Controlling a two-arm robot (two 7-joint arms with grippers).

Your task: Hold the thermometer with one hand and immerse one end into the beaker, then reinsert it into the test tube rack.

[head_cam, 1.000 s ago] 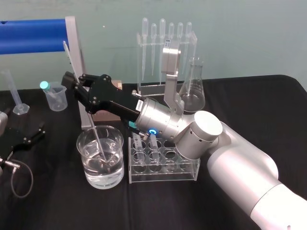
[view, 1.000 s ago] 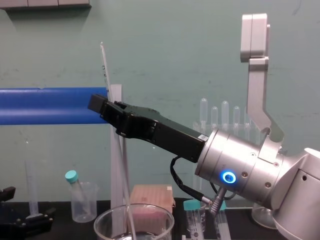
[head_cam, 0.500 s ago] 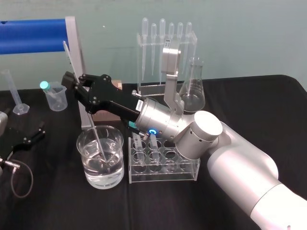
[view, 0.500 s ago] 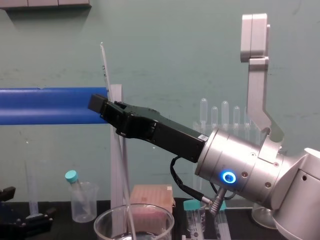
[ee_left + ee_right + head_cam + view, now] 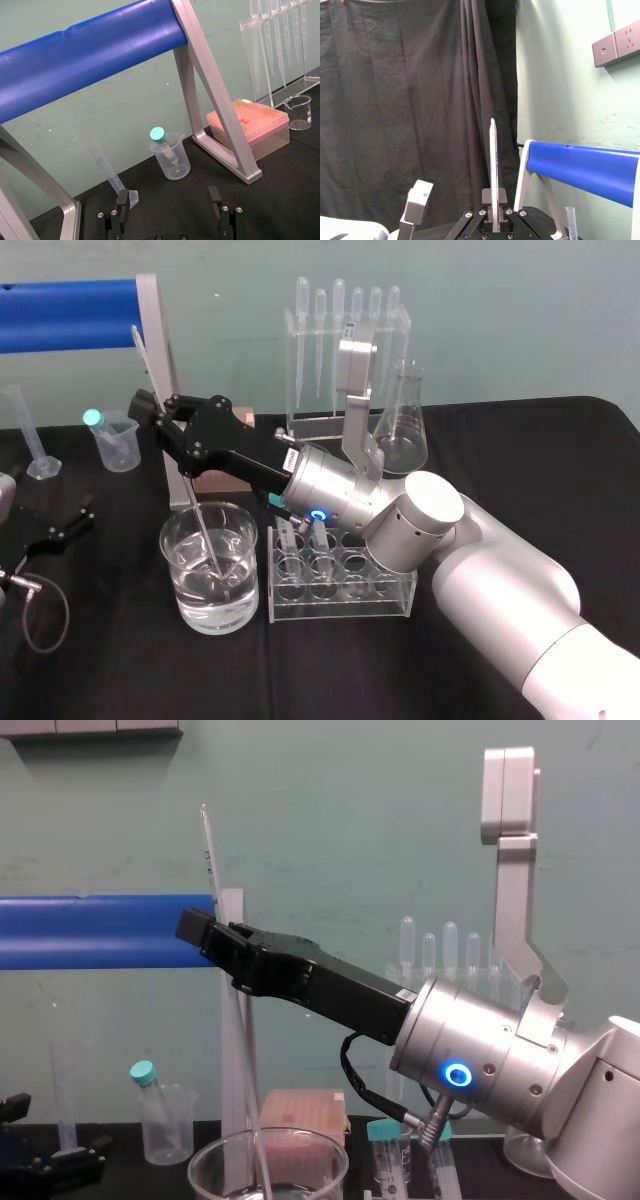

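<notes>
One end of the thermometer [image 5: 203, 535] is down in the clear liquid [image 5: 215, 608] of the beaker [image 5: 178, 590]. Its lower tip is close to the glass floor, though whether it touches cannot be told. The thermometer leans, its upper end tipped toward 11 o'clock in the head view. The right gripper [image 5: 158, 412] is clamped on it above the beaker's rim, roughly a third of the way down from its upper end. The right wrist view shows the thermometer [image 5: 493, 165] pinched between the two black fingers. The immersion step therefore appears to be in hand, or just completed.

The test tube rack [image 5: 340, 585] stands just beside the beaker at its 3 o'clock, with several holes free. The next move calls for lifting the thermometer along its own lean until the tip clears the rim. It then needs carrying toward 3 o'clock and lowering upright into a free hole. A sideways pull while the tip is below the rim could lever the thin glass against the wall.

The left gripper [image 5: 68, 522] hovers above the table [image 5: 120, 670] at the beaker's 9 o'clock, its fingers apart and empty.
</notes>
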